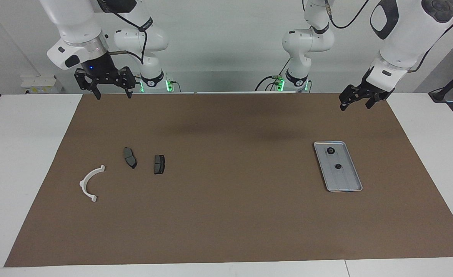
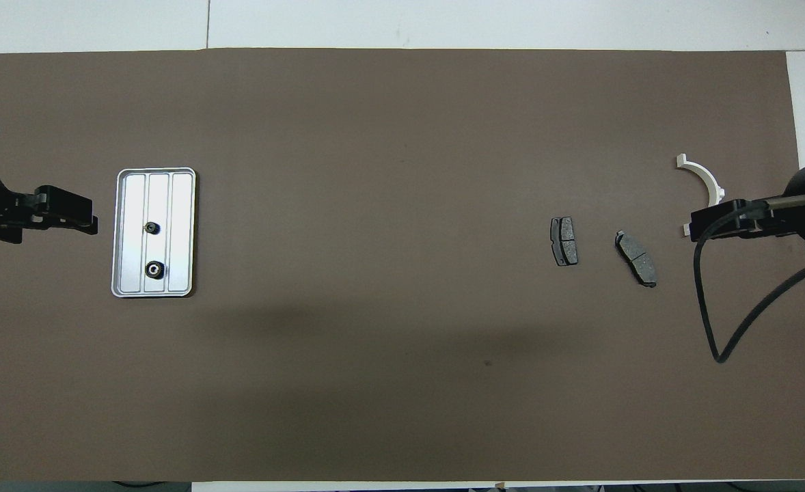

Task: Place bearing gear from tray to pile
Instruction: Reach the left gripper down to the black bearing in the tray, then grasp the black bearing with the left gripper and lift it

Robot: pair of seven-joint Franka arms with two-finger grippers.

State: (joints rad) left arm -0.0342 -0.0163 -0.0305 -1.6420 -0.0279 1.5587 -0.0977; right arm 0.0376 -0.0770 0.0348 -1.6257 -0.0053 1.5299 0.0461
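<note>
Nearest my robots, the left gripper (image 1: pixel 359 101) hangs over the brown mat's edge, its fingers spread wide; the right gripper (image 1: pixel 112 90) waits there too, fingers wide. Farther out than the left gripper lies the flat silver-grey ribbed metal tray (image 1: pixel 355 175), holding two small black round bearing gears (image 1: pixel 330 151), one farther along. The pile (image 1: pixel 134 163), two dark grey brake pads and a white curved bracket (image 1: pixel 90 184), sits well apart from the tray, toward the right arm's end. I judge the tiny gear could slip while crossing
</note>
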